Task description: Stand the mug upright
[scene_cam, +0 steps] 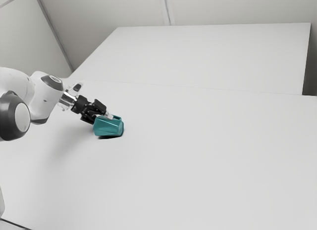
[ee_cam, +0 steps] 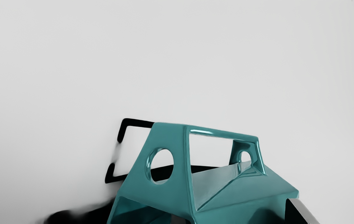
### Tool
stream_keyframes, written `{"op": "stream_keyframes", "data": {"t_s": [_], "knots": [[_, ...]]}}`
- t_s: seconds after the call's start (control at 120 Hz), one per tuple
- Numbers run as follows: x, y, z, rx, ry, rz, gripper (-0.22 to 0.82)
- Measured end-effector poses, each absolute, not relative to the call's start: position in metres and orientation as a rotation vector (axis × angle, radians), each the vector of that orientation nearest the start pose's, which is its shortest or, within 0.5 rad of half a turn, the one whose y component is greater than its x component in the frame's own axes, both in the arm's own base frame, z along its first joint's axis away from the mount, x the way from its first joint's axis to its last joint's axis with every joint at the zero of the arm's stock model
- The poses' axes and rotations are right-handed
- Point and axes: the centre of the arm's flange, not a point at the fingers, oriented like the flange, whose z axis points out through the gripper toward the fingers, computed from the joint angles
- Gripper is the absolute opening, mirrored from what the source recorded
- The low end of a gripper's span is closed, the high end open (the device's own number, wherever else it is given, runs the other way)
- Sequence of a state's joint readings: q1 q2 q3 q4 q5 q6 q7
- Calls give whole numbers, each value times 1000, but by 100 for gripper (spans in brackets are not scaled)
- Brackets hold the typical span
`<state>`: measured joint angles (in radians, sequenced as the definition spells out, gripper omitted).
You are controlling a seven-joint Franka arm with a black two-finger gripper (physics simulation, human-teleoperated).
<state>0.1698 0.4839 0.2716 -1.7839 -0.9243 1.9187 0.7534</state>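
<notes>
Teal mug (scene_cam: 107, 127) on its side, left of centre in the exterior view, mouth toward the arm (scene_cam: 47, 94) and base toward the exterior view's right. Looks to rest on the table (scene_cam: 198, 161) or just above it; cannot tell which. Has an angular handle (ee_cam: 169, 137) on its upper side, with a round hole through each end. Close against the mug, the black gripper (ee_cam: 238, 215), open: one finger (ee_cam: 299, 211) outside the body, the other (ee_cam: 178, 219) within the mouth, with a wall between and no clear pinch. Seems to be at the stage of getting a hold on that wall, the mug not yet upright. Calls next, by the look of it, for closing on the wall, then raising and turning until the base faces down. Could slip or swing if pinched only at the rim. Farther out, a smooth, pale tabletop with soft shadows at the left. Beyond, on the far side, a large white panel (scene_cam: 213, 54), then light grey walls (scene_cam: 99, 15) with a narrow vertical strip (scene_cam: 167, 7).
</notes>
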Motion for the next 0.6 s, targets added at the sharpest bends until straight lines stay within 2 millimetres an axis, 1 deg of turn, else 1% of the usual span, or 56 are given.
{"op": "stream_keyframes", "data": {"t_s": [0.058,0.175,0.242,0.417,0.55,0.583,0.6], "knots": [[600,206,286,2395,187,182,20],[601,203,288,2369,193,187,15],[601,201,289,2356,193,191,11],[604,194,294,2336,183,198,-5],[606,189,296,2329,173,199,-8],[607,188,297,2326,171,199,-8],[607,187,297,2325,170,199,-10]]}}
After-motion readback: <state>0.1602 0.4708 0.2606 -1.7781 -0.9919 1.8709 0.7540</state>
